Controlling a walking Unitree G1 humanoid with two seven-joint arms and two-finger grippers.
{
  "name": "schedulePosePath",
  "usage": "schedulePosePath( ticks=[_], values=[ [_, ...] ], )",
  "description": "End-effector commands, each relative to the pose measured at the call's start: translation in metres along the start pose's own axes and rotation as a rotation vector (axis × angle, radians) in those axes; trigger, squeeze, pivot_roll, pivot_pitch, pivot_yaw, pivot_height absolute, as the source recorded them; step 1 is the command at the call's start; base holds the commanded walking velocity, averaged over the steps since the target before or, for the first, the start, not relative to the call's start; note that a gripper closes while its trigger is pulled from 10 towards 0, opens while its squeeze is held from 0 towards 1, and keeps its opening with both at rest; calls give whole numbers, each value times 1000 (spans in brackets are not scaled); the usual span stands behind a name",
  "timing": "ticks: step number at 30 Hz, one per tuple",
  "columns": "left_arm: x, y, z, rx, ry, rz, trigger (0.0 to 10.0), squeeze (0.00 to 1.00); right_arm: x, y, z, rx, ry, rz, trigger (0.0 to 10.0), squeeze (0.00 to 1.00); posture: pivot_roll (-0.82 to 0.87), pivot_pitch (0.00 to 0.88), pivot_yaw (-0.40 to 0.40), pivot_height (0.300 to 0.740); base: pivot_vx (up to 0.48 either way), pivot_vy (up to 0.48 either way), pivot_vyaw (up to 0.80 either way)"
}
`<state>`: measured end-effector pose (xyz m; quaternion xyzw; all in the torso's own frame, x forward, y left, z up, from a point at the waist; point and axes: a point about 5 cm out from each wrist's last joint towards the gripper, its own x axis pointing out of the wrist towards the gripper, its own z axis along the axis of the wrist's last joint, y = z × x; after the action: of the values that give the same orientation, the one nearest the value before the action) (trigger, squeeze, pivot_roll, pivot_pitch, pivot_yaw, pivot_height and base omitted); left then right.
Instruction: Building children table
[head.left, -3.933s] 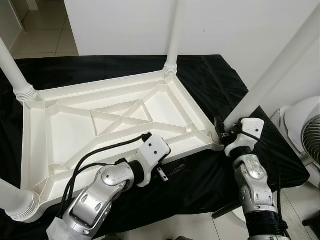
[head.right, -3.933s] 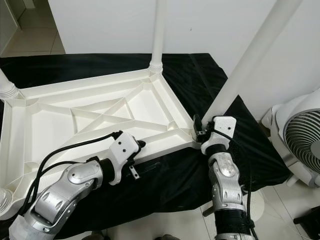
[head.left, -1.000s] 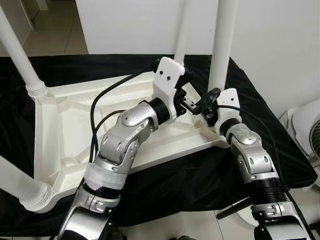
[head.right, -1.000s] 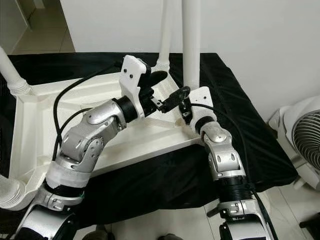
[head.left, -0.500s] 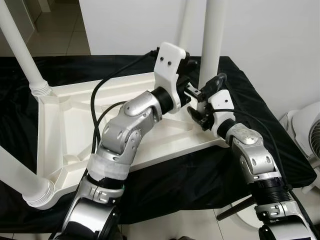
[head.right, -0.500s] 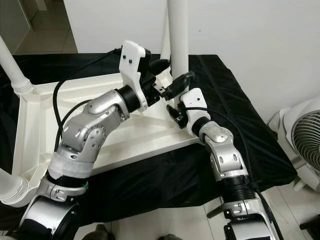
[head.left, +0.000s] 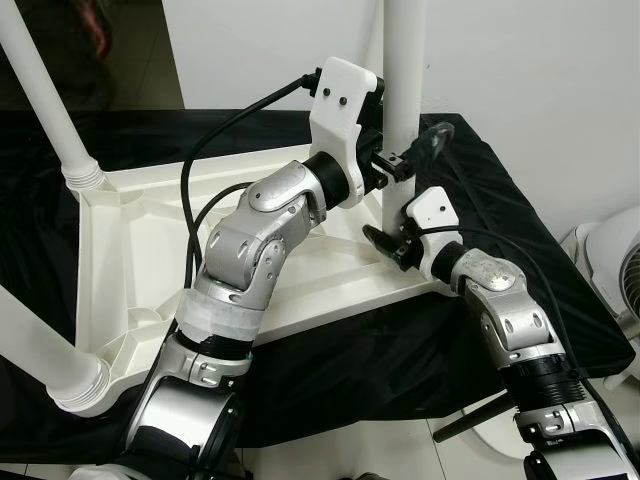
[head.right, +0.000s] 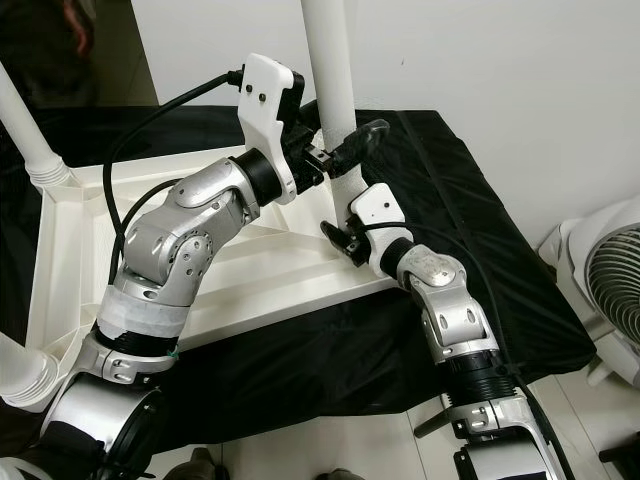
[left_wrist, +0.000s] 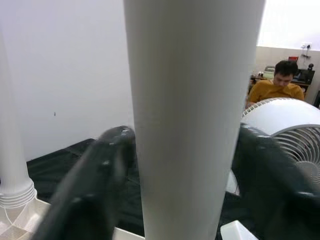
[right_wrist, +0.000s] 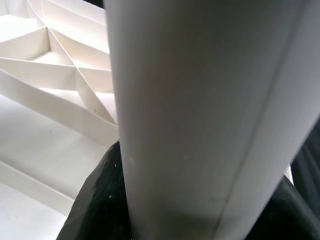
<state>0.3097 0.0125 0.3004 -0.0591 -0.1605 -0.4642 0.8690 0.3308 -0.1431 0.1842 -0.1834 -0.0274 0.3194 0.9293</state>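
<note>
A white plastic table top lies upside down on a black cloth. Its near-right leg stands upright at the corner. My left gripper is shut on this leg partway up; its black fingers press both sides of the leg. My right gripper is shut on the same leg close to its base, with the leg between its fingers. Other legs stand at the far left and near left corners.
A white fan stands on the floor to the right of the table. A white wall runs behind. A person in dark clothes is at the back left. A seated person in an orange shirt is beyond the fan.
The near-right leg has swung from leaning right to upright. My left arm has come up from the table's front edge and closed on it. My right gripper is still low on the leg.
</note>
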Motion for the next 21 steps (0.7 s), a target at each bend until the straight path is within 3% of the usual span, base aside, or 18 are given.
schedulePosePath(
  ticks=[1,21],
  values=[
    [-1,-1,1,1,-12,3,0,0,0,1,1,-5,-12,17,10000,0,120,0,-64,740,0,0,0],
    [0,2,3,36,-27,-12,0,0,5,4,-3,44,0,21,10000,0,106,0,-66,740,0,0,0]
  ],
)
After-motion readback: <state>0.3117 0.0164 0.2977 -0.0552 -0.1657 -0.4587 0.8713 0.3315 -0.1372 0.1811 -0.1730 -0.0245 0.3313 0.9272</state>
